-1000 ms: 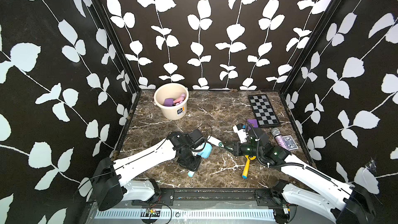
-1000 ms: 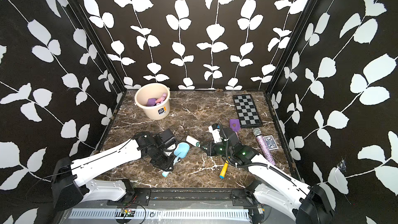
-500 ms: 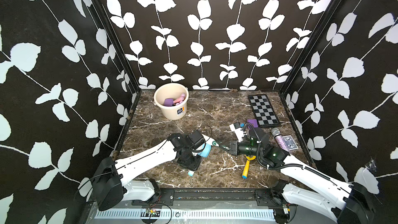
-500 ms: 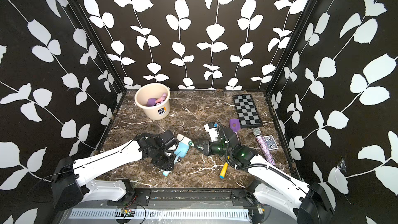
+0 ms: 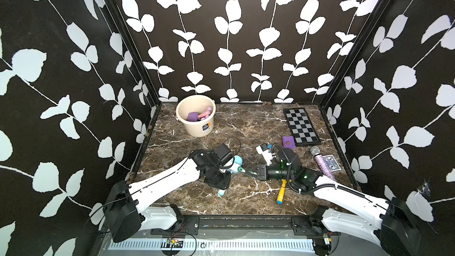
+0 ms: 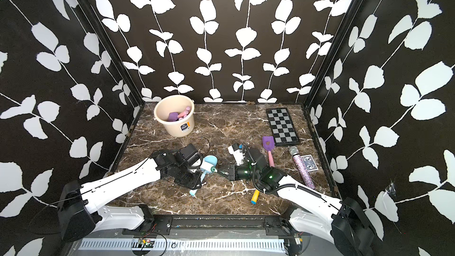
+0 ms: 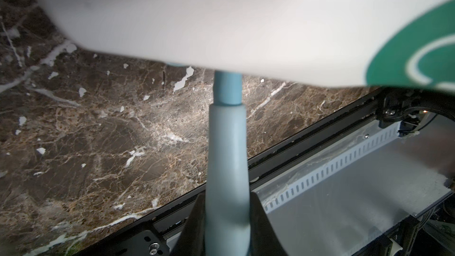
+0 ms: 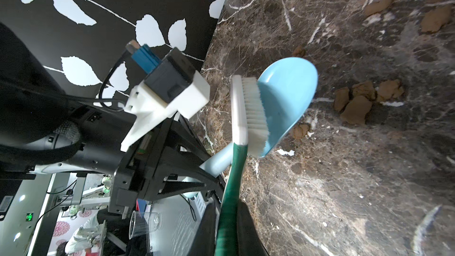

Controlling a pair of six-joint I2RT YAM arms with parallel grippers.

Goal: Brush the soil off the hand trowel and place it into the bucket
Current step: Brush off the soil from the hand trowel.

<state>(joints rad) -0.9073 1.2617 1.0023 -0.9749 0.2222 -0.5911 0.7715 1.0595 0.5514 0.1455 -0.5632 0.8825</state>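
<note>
The left end effector [image 7: 227, 225] is clamped on the handle of the hand trowel [image 7: 226, 156]. The trowel looks like light, stiff, smooth plastic and may twist in the grip, so a hold nearer the blade would be steadier. The right end effector [image 8: 227, 232] grips the brush [image 8: 248, 112], bristles against the blade. Just past the blade, the soil [image 8: 354, 104] lies on the worktop [image 8: 344, 193]. The bucket [image 5: 194, 129] stands well beyond both.

- In both top views, the bucket [image 5: 195, 116] stands at the upper left of the table [image 5: 246, 124].
- The chessboard [image 5: 300, 126] lies at the upper right.
- The trowel [image 6: 211, 160] sits mid-frame, with the brush [image 8: 251, 112] against its blade.
- The soil [image 8: 354, 102] lies on the table just beside the trowel.
</note>
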